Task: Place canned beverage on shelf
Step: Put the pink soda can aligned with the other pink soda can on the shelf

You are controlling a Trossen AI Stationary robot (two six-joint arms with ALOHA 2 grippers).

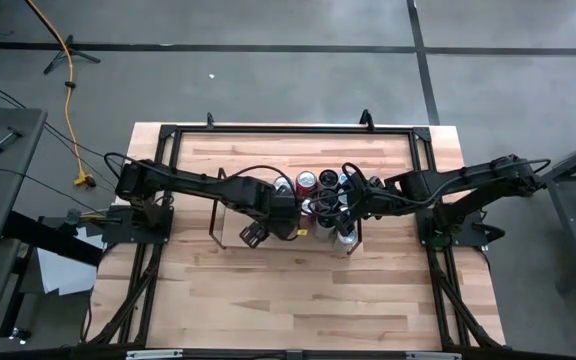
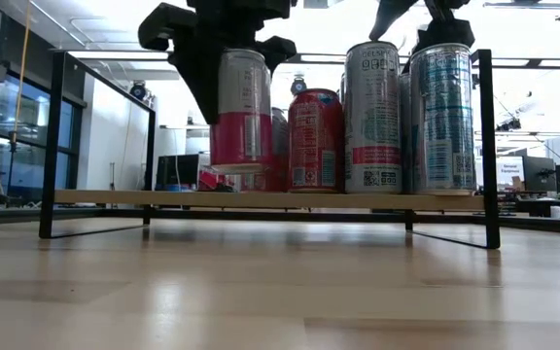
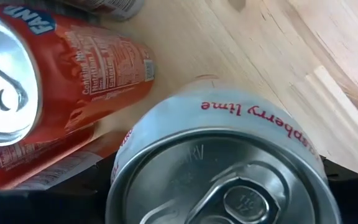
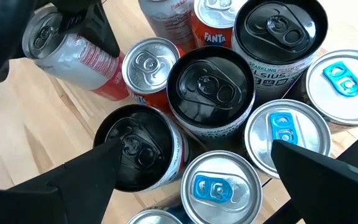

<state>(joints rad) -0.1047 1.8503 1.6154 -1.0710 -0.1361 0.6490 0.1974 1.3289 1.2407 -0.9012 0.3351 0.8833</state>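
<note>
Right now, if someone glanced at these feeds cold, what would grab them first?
Most likely the packed cluster of cans standing on the shelf, bunched toward its right end. Next, the left gripper at the cluster's left edge, its fingers around a tall silver-and-pink can just above the board. The right gripper hangs open above the cans.

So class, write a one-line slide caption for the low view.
Left gripper around a pink-and-white can just above the shelf, beside a red can and taller cans.
</note>
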